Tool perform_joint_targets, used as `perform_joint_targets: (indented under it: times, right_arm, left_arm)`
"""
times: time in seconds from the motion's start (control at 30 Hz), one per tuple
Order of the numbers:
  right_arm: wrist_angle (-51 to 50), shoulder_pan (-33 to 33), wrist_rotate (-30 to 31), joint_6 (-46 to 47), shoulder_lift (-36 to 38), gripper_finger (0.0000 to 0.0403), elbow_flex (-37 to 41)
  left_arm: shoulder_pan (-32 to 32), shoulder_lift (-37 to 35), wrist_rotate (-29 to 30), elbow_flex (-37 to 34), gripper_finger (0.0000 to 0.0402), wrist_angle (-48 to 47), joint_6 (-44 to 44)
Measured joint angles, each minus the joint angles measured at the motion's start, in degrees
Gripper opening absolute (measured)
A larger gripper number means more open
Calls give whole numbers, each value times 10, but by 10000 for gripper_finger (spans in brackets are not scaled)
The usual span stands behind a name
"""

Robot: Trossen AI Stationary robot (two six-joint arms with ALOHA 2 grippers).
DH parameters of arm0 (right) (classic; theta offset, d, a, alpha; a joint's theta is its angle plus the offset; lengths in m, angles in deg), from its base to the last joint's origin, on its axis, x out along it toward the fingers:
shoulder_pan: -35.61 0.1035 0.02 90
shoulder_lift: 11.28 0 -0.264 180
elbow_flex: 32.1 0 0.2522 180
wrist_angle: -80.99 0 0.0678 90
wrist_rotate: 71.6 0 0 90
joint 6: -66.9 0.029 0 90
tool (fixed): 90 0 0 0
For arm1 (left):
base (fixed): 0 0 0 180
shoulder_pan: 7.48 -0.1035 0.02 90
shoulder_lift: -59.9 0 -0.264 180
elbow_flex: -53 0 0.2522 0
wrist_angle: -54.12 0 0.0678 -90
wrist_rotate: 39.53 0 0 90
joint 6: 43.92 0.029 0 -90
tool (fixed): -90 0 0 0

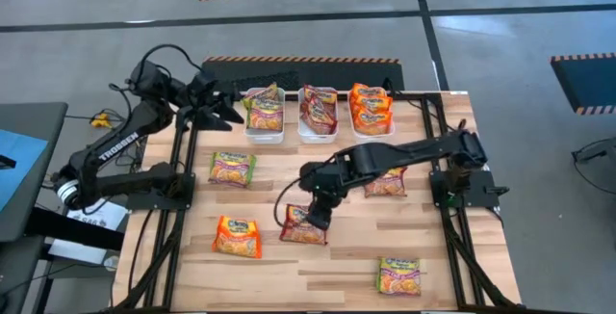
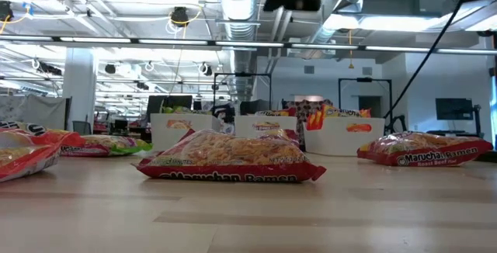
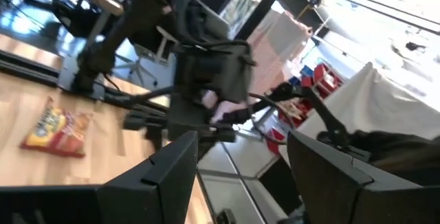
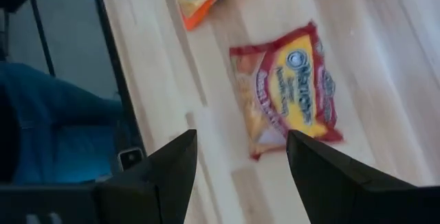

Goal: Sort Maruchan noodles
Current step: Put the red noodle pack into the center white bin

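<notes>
Wooden table (image 1: 404,232), loose packets scattered, three bins (image 1: 318,126) part-filled by colour. Right gripper (image 1: 318,213) above maroon packet (image 1: 303,225), fingers open for pickup. Left gripper (image 1: 226,112) open, waiting near bins.

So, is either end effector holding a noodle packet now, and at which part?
Nothing is held. The right end effector hangs open above the red-trimmed packet; the left end effector is open near the bins, with nothing between its fingers.
</notes>
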Motion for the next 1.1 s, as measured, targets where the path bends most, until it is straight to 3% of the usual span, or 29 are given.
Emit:
perform_joint_targets:
  times: [0.23,0.47,0.73,0.93,1.1]
  right_arm:
    - [29,-42,-34,-61,0,249,91]
    - [85,-83,-118,-96,0,249,169]
    - [113,-106,-118,-147,0,249,204]
    - [147,-92,-110,-246,-25,249,204]
    - [177,-80,-109,-261,-58,249,203]
  left_arm:
    - [15,-5,-9,0,210,-6,-28]
    - [28,-11,-7,0,210,-6,-28]
    - [30,-10,2,0,210,-11,-18]
    - [30,-10,27,0,210,-26,3]
    - [30,-10,28,0,210,-58,18]
